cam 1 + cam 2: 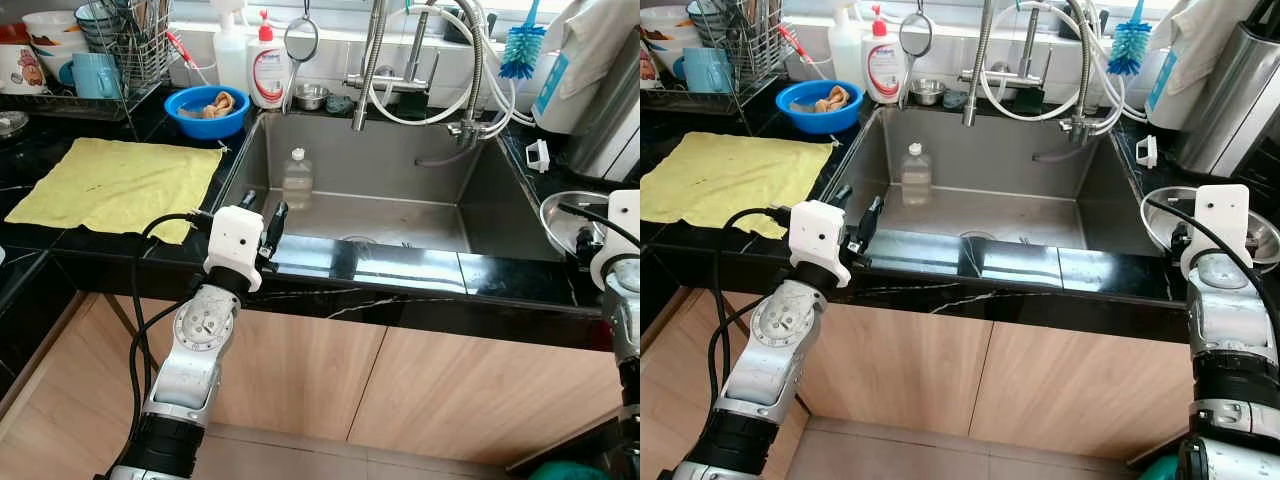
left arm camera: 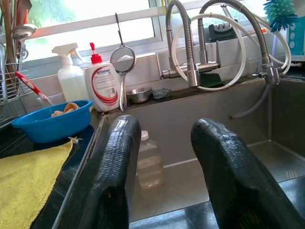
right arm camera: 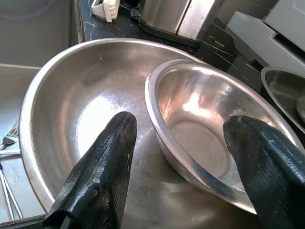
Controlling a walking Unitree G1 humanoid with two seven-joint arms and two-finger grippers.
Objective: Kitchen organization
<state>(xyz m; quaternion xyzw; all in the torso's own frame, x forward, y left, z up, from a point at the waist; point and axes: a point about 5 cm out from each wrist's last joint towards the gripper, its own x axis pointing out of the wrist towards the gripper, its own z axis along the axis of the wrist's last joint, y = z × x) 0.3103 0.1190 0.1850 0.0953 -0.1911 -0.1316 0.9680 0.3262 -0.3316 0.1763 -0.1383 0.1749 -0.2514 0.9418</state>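
My right claw [image 3: 178,157] is wide open over the small metal bowl [image 3: 200,124], which sits tilted inside the big metal bowl [image 3: 71,109] on the counter right of the sink [image 1: 400,190]. I think the small bowl is light, hard and slippery, so I should pinch its rim. My left claw [image 2: 164,167] is open too, at the sink's near left edge, pointing at the plastic bottle [image 1: 297,180].

- We see a black stone counter [image 1: 420,270] above pale wood cabinet doors [image 1: 300,375].
- Daylight comes through the window [image 2: 90,19] behind our sink [image 1: 400,170].
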